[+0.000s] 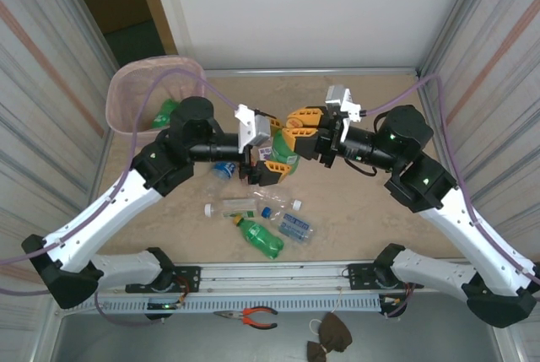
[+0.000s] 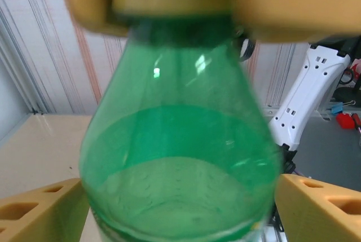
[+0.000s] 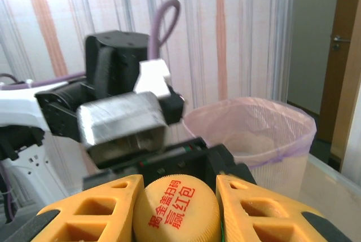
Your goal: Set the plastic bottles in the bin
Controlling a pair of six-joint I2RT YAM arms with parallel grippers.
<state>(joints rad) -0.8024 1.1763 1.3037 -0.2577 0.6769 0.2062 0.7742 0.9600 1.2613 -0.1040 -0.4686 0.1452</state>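
Observation:
A green plastic bottle (image 1: 285, 149) hangs above the table's middle between both grippers. My right gripper (image 1: 297, 130) is shut on its yellow cap (image 3: 176, 208), one orange finger (image 3: 90, 211) on each side. In the left wrist view the bottle's green body (image 2: 180, 157) spans the gap of my left gripper (image 2: 180, 211), and both fingers (image 2: 39, 208) press its sides. The pink mesh bin (image 1: 156, 62) stands at the back left with a green bottle (image 1: 164, 113) inside; its rim (image 3: 254, 129) lies beyond the cap. More bottles lie on the table: clear (image 1: 245, 207), green (image 1: 260, 238), blue-labelled (image 1: 295, 227).
Another bottle with a blue label (image 1: 224, 170) lies under the left arm. Corrugated walls (image 1: 51, 83) close in both sides. Red-handled pliers (image 1: 251, 317) and a brown object (image 1: 329, 337) rest on the ledge in front of the arm bases.

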